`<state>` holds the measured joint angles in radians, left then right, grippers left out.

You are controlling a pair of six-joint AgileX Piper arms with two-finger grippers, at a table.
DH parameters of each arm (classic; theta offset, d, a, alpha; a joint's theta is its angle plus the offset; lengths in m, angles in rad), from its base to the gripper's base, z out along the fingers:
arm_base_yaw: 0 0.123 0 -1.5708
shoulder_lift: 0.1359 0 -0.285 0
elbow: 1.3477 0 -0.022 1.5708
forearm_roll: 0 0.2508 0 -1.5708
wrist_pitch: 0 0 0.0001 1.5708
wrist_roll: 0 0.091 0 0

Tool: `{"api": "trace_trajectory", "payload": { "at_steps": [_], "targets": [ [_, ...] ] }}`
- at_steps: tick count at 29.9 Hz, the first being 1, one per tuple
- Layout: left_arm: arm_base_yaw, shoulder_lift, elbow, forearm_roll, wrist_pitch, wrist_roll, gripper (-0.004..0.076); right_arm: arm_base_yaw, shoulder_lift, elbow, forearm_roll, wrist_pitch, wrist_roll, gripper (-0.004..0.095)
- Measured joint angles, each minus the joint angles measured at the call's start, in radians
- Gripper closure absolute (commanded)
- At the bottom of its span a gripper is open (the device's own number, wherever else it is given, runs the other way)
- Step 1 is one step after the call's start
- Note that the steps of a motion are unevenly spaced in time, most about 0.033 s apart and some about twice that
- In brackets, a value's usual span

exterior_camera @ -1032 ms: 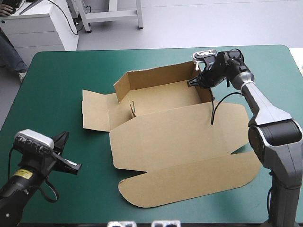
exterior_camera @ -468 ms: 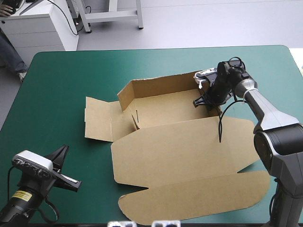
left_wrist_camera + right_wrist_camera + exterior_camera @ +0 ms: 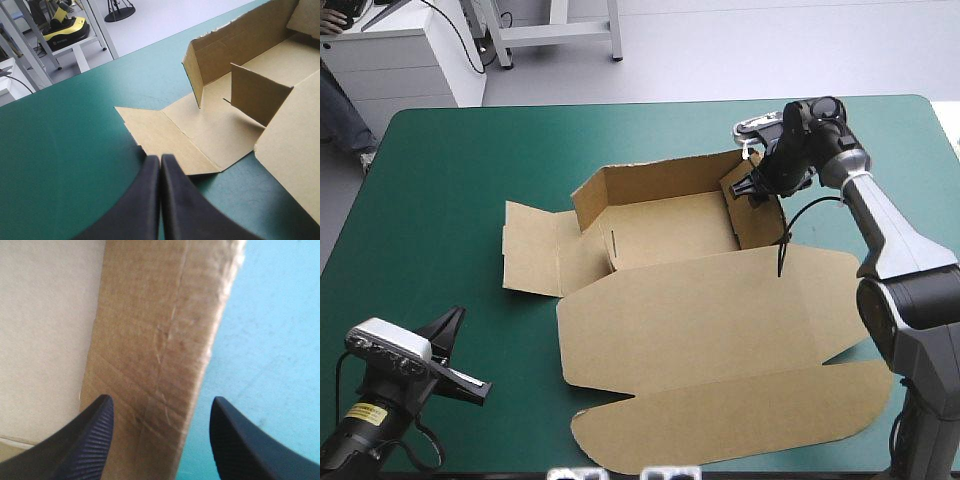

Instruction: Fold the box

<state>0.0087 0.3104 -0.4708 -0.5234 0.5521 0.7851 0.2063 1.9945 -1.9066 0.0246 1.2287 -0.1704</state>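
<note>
My right claw [image 3: 752,186] astride the right wall [image 3: 160,330] of the box [image 3: 700,320]
Its fingers stand open, one inside the wall, one outside; the box lies in the middle of the table [image 3: 440,160], long axis left to right. My left claw [image 3: 160,160], shut and empty, sits well off near the front-left corner

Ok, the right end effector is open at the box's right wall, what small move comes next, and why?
Probably lift the right end effector up and away from the right wall of the box. Its fingers stand apart with the raised wall between them, nothing gripped, so they can come clear of the wall.
</note>
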Motion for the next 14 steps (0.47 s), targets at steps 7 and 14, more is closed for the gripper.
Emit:
{"api": "trace_trajectory", "payload": {
  "at_steps": [7, 14],
  "targets": [
    [0.0, 0.0, 0.0, 0.0, 0.005, 0.0, 0.0732, 0.0, -0.156, -0.02, -0.003, 0.01, 0.01, 0.0586],
    [0.0, 0.0, 0.0, 0.0, 0.005, 0.0, 0.0732, 0.0, -0.325, -0.023, -0.016, 0.017, -0.011, 0.0928]
  ]
}}
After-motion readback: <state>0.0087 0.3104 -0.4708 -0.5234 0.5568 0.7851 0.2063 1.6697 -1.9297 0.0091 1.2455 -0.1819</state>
